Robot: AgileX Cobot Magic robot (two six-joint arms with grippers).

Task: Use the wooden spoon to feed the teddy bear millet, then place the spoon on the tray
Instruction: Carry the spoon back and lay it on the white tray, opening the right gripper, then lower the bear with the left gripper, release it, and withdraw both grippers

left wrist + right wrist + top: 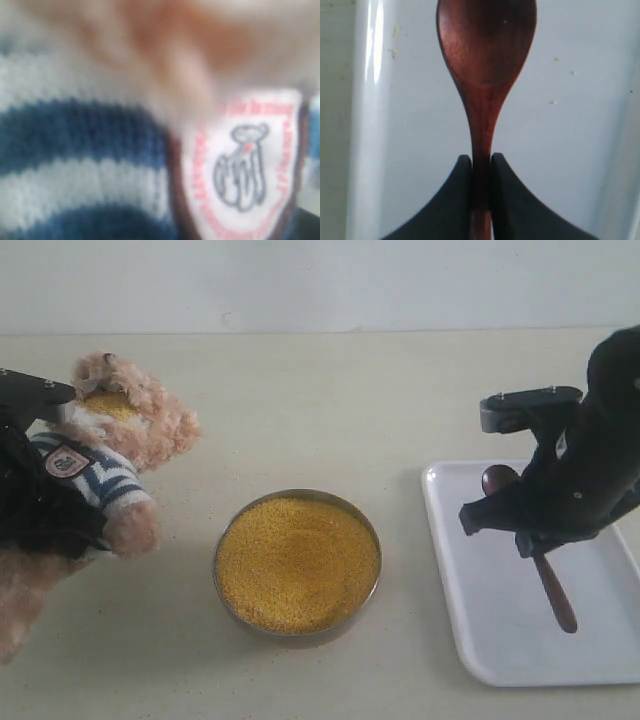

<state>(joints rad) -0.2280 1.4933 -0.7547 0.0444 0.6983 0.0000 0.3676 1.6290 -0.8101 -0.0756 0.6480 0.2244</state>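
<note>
On the beige surface (300,400), the white tray (480,630) sits at the R, the teddy bear (110,455) leans far L against my L pincer (35,490) (can't tell how open it is), & the millet (297,563) fills a metal bowl (375,540) btwn them. The wooden spoon (553,595) is over the tray, its thin handle pinched tight in my R pincer (481,162).

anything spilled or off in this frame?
Yes. A millet clump sits on the bear's face, outside the bowl. A few stray grains dot the tray near the spoon, which the right gripper grips. Nothing looks damaged.
</note>
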